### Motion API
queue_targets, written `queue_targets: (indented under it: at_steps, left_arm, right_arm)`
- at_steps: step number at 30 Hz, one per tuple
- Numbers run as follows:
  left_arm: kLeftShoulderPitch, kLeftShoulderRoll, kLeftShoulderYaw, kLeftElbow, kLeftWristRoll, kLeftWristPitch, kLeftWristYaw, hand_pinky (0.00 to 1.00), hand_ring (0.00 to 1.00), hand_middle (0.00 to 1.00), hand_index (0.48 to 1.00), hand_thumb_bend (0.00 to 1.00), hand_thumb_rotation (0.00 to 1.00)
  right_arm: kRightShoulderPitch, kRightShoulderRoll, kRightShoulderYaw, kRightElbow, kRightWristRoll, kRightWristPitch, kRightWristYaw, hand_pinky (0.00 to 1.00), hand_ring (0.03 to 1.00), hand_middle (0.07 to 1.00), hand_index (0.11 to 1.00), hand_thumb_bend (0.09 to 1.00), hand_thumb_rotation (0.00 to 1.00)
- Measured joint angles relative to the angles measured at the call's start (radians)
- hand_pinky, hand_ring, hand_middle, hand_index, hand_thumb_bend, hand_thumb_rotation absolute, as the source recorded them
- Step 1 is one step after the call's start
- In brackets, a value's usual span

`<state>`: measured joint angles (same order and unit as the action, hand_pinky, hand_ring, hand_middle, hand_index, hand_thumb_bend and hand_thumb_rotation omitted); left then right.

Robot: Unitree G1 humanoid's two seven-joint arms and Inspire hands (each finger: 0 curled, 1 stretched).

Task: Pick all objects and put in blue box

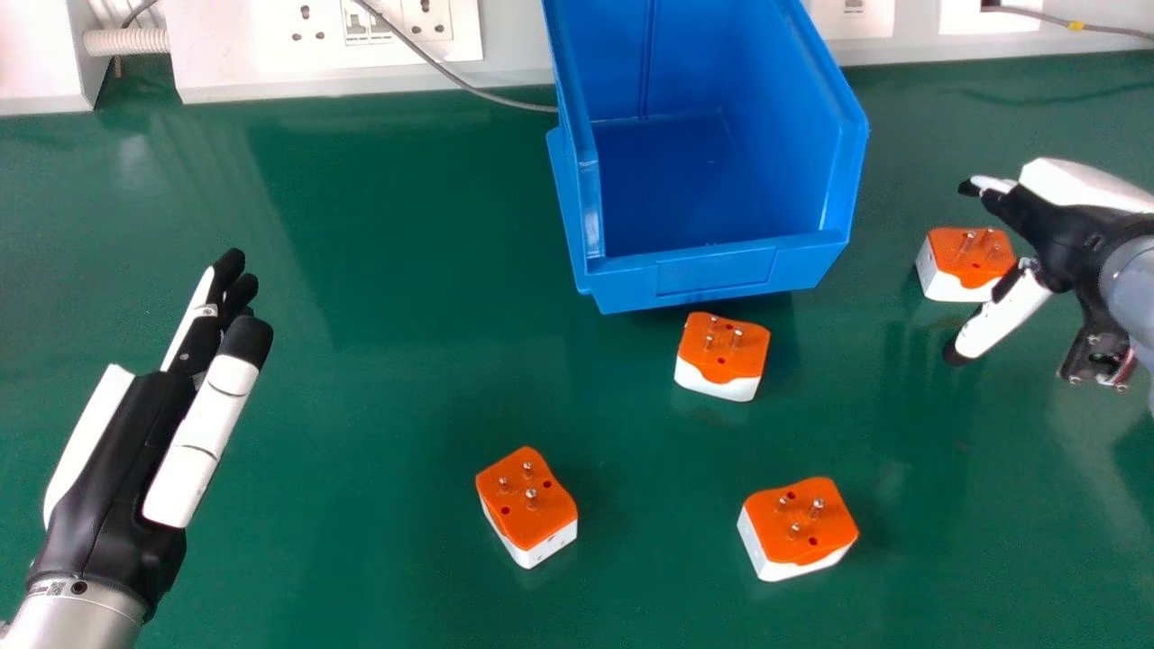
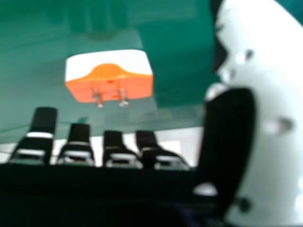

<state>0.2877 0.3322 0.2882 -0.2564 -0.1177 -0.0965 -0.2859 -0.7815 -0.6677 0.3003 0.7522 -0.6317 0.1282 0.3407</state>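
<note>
Green tabletop (image 1: 379, 252), left hand (image 1: 126, 451) open above it, right hand (image 1: 1064, 234) open near an adapter (image 1: 957, 263).

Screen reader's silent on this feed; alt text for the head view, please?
Open right hand at an orange-and-white adapter, right of the blue box. Three more adapters lie nearer the camera on the green table; left hand open at left.

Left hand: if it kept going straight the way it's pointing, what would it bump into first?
Probably the white socket panel at the back, beyond the green tabletop, though how high the left hand is above the table is hard to judge.
</note>
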Motion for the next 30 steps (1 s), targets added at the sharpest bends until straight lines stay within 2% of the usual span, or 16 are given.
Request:
queue_targets:
  at_steps: [9, 14, 17, 21, 23, 24, 27, 30]
  left_arm:
    - [0.022, -0.001, 0.005, -0.039, -0.002, 0.007, 0.000, 0.95, 1.00, 1.00, 1.000, 0.73, 0.98]
    - [0.040, -0.001, 0.009, -0.055, -0.005, 0.009, -0.002, 0.95, 1.00, 1.00, 1.000, 0.73, 0.98]
    - [0.052, -0.001, 0.014, -0.070, -0.020, 0.014, -0.002, 0.95, 1.00, 1.00, 1.000, 0.73, 0.98]
    - [0.062, -0.001, 0.016, -0.080, -0.025, 0.020, -0.003, 0.95, 1.00, 1.00, 1.000, 0.73, 0.97]
    - [0.070, -0.001, 0.019, -0.084, -0.034, 0.023, -0.004, 0.95, 1.00, 1.00, 1.000, 0.73, 0.97]
    - [0.075, -0.001, 0.022, -0.088, -0.038, 0.024, -0.004, 0.95, 1.00, 1.00, 1.000, 0.73, 0.97]
    - [0.086, -0.001, 0.030, -0.104, -0.041, 0.034, -0.004, 0.95, 1.00, 1.00, 1.000, 0.72, 0.97]
    - [0.091, -0.001, 0.035, -0.115, -0.041, 0.036, -0.005, 0.96, 1.00, 1.00, 1.000, 0.72, 0.97]
  right_arm:
    - [-0.001, 0.003, 0.012, 0.024, 0.000, -0.026, -0.013, 0.82, 0.939, 0.967, 0.921, 0.620, 0.00]
    - [-0.002, 0.013, 0.022, 0.049, 0.000, -0.035, -0.016, 0.83, 0.945, 0.965, 0.918, 0.616, 0.00]
    - [-0.002, 0.016, 0.028, 0.052, 0.000, -0.035, -0.016, 0.83, 0.947, 0.959, 0.919, 0.614, 0.00]
    - [-0.002, 0.022, 0.030, 0.052, 0.000, -0.036, -0.016, 0.84, 0.947, 0.949, 0.921, 0.610, 0.00]
    - [-0.002, 0.025, 0.030, 0.052, 0.001, -0.037, -0.016, 0.83, 0.944, 0.950, 0.920, 0.609, 0.00]
    - [-0.002, 0.026, 0.030, 0.051, 0.003, -0.037, -0.016, 0.80, 0.920, 0.941, 0.919, 0.608, 0.00]
    - [-0.002, 0.029, 0.029, 0.051, 0.005, -0.036, -0.021, 0.77, 0.908, 0.938, 0.917, 0.608, 0.00]
    - [-0.002, 0.034, 0.030, 0.055, 0.007, -0.036, -0.021, 0.80, 0.927, 0.949, 0.920, 0.601, 0.00]
